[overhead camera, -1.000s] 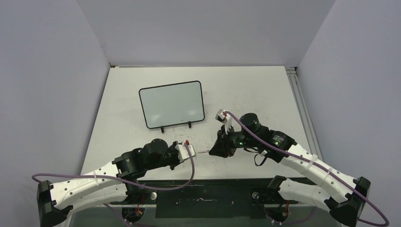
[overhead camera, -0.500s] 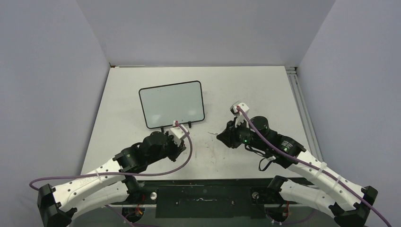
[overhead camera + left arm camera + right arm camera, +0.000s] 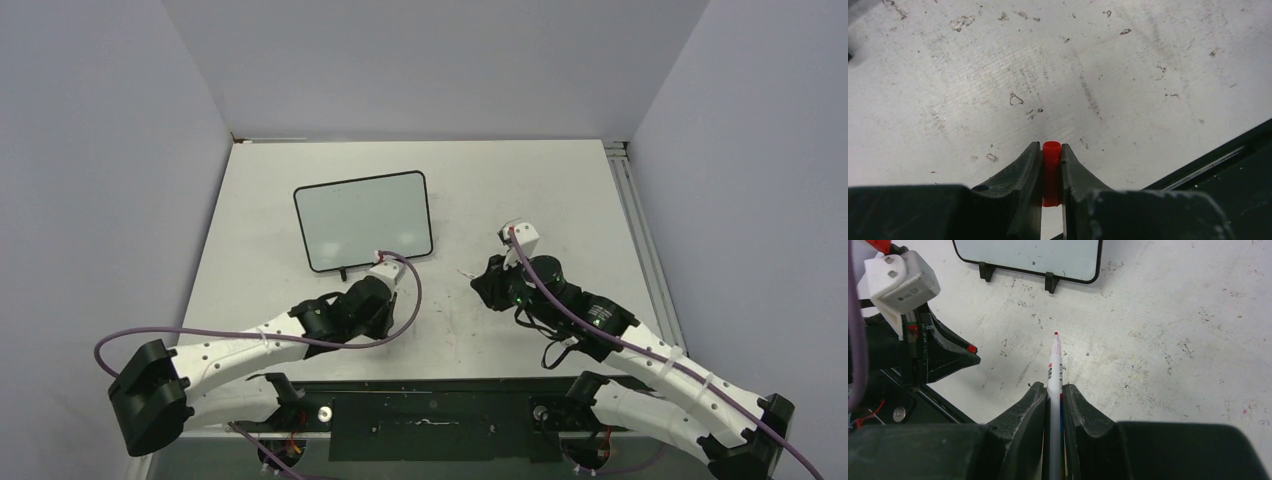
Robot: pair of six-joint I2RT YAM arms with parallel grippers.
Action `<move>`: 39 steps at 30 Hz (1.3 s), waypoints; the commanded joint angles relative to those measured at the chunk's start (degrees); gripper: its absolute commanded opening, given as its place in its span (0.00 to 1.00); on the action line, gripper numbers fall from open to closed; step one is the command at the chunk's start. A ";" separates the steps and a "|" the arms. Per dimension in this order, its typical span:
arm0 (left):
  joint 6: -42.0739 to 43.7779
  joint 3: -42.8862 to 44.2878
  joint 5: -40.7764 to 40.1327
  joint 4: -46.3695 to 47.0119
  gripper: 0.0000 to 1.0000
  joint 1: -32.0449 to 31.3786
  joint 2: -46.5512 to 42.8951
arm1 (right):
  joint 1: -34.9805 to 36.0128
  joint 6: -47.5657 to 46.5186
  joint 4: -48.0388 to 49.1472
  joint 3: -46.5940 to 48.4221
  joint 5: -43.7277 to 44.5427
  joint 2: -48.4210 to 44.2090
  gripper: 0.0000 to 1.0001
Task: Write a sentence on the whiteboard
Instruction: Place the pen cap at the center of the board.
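Nearest us, the left arm (image 3: 250,345) has swung forward and the right arm (image 3: 600,315) has drawn off to its own side. The two sets of jaws were nose to nose a second ago and now sit well apart. The left jaws are clenched on a short red cap (image 3: 1051,167). The right jaws are clenched on the marker (image 3: 1054,362), its red tip bared and pointing toward the board. We take it that the uncapping is done and writing can begin. Beyond them, scuffed surface (image 3: 520,190) lies between the tip and the whiteboard (image 3: 365,220), which sits left of centre with its two black feet toward us. Its face is blank, with no sentence on it yet. The left jaws and their purple cable (image 3: 405,300) sit close to the board's near edge, and we judge they could crowd the marker's approach.
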 commanded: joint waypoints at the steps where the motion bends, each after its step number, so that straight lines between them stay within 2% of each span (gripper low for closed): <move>1: -4.02 1.19 -1.37 1.13 0.01 0.42 5.23 | -0.23 1.65 3.32 -1.62 2.37 -2.14 0.05; 8: -5.01 0.36 -1.41 2.99 0.04 0.51 11.32 | -0.21 1.68 2.79 -2.12 2.79 -2.80 0.05; 22: -6.11 -1.83 -0.77 6.67 0.32 0.53 14.82 | -0.17 2.20 3.54 -3.20 2.77 -2.34 0.05; 27: -6.73 -1.51 -3.15 5.95 0.41 0.66 13.15 | -0.13 2.24 3.64 -2.87 3.24 -1.89 0.05; 32: -7.22 -1.05 -5.41 4.84 0.56 2.36 8.87 | -0.15 2.30 4.29 -2.86 3.72 -2.06 0.05; 34: -7.23 -0.96 -5.42 4.90 0.65 3.74 7.08 | -0.17 2.36 4.51 -2.70 3.86 -1.99 0.05; 39: -6.44 -0.06 -4.89 5.31 0.69 9.66 3.81 | -0.19 2.68 5.21 -2.80 4.01 -1.81 0.05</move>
